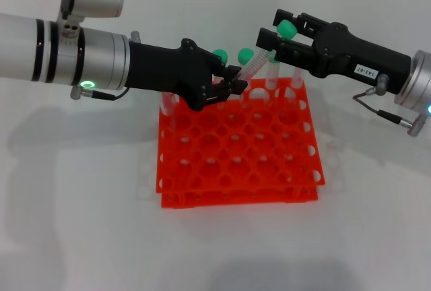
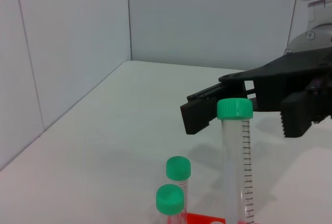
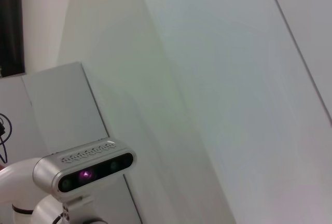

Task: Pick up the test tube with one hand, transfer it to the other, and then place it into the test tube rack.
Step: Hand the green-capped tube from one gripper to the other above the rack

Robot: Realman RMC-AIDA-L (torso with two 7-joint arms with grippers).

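Note:
In the head view my left gripper (image 1: pixel 232 83), on the silver arm with the green ring light, is shut on the lower end of the test tube (image 1: pixel 254 65) above the back row of the orange-red rack (image 1: pixel 236 170). The tube tilts up to the right. Its green cap (image 1: pixel 287 29) lies between the spread fingers of my labelled right gripper (image 1: pixel 276 27), which is open around it. In the left wrist view the tube (image 2: pixel 236 156) stands with the right gripper (image 2: pixel 239 121) behind its cap, jaws apart on either side. The right wrist view shows none of these.
Several other green-capped tubes stand in the rack's back row, two caps (image 1: pixel 220 55) (image 1: pixel 246 55) close behind my left gripper; they also show in the left wrist view (image 2: pixel 178 167) (image 2: pixel 170 199). The white table (image 1: pixel 81 223) surrounds the rack.

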